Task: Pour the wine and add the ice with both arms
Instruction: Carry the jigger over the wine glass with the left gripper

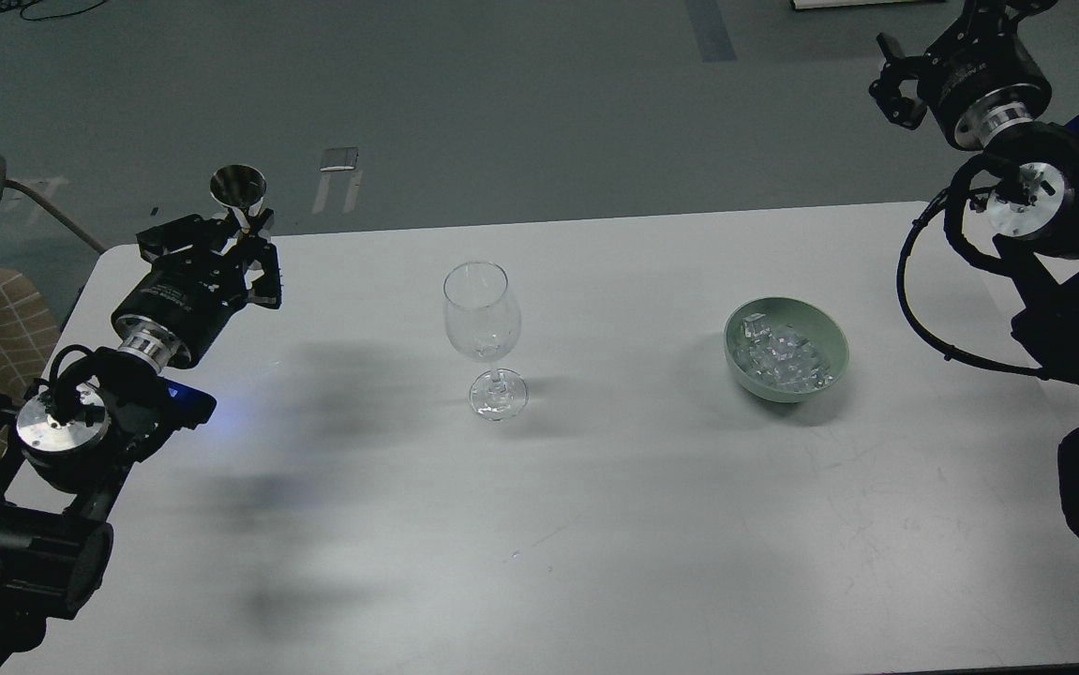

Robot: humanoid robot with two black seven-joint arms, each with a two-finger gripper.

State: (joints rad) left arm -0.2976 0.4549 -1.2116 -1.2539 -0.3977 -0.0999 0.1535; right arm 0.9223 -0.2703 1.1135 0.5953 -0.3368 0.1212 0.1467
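- Left hand (pixel 253 246): positioned over the far left corner of the tabletop (pixel 595 525), fingers closed on a small silver cup (pixel 238 185) at its narrow lower part; cup raised above the hand, tilted, dark open mouth visible
- Contents of the silver cup: not discernible
- Left arm (pixel 80 412): entering from the lower left edge, silver joint cap facing up, blue light glowing beside it
- Stemmed glass (pixel 483 323): upright on the tabletop near centre, well apart from the left hand; liquid inside not discernible
- Green bowl (pixel 830 361): on the tabletop right of the glass, well apart from it
- Ice (pixel 780 356): clear cubes heaped inside the green bowl
- Right hand (pixel 893 89): raised at the upper right, beyond the far tabletop edge, well apart from the bowl; seen small and dark, finger spacing cannot be told; nothing visibly held
- Right arm (pixel 1055 225): entering from the right edge, black cables looping below the silver joint cap
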